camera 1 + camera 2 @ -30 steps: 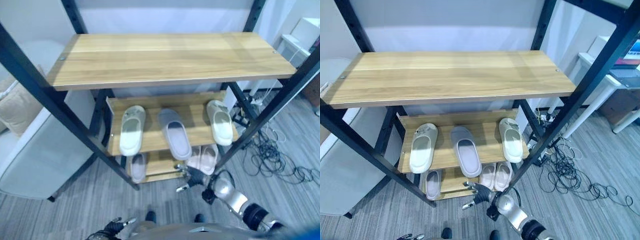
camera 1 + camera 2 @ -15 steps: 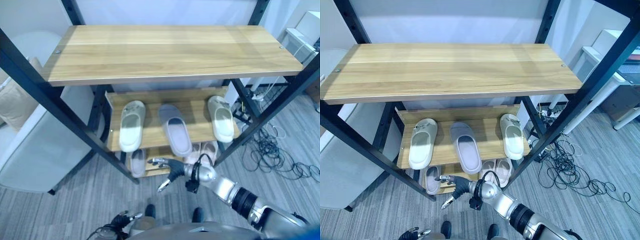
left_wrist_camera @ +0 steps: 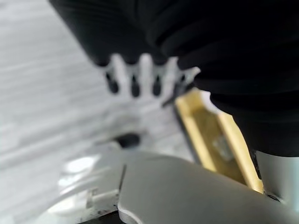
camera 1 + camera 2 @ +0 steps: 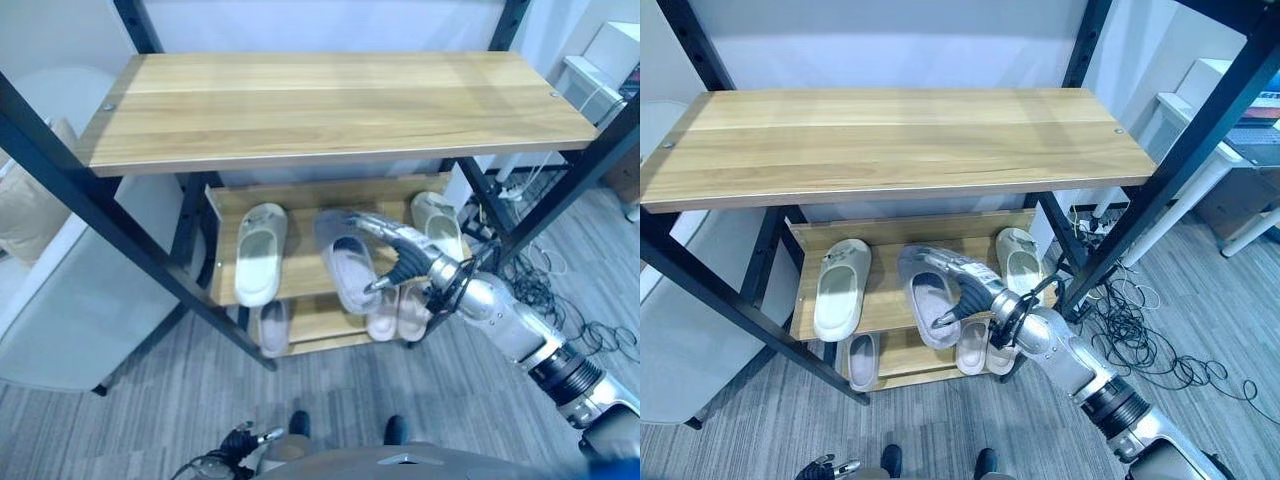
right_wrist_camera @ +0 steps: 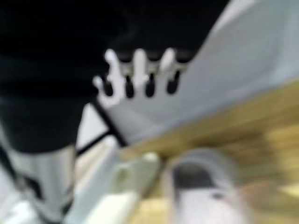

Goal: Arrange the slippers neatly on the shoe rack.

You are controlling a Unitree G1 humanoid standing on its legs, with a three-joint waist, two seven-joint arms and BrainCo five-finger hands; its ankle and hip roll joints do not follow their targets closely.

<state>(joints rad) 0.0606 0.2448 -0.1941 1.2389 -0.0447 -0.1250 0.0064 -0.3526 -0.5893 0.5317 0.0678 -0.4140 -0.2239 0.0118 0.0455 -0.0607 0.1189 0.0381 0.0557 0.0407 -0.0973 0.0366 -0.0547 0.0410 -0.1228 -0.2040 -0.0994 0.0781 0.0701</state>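
Reaching over the middle shelf (image 4: 300, 285) in the left eye view, the right hand (image 4: 400, 252) hovers with spread fingers above the grey slipper (image 4: 345, 265), between a cream slipper (image 4: 258, 252) and a white slipper (image 4: 436, 226); more pairs sit below. Right wrist view: straight fingers (image 5: 140, 70) over that blurred grey slipper (image 5: 196, 186). Left wrist view: the left hand (image 3: 140, 74), fingers relaxed, over grey floor (image 3: 42, 93).

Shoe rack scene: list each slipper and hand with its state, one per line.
Grey slipper: flat on middle shelf, angled, right hand over it.
Left cream slipper: flat on middle shelf, untouched.
Right cream slipper: flat on middle shelf, untouched.
Bottom-shelf slippers: lying flat.
Right hand: open, fingers spread.
Left hand: low, idle.
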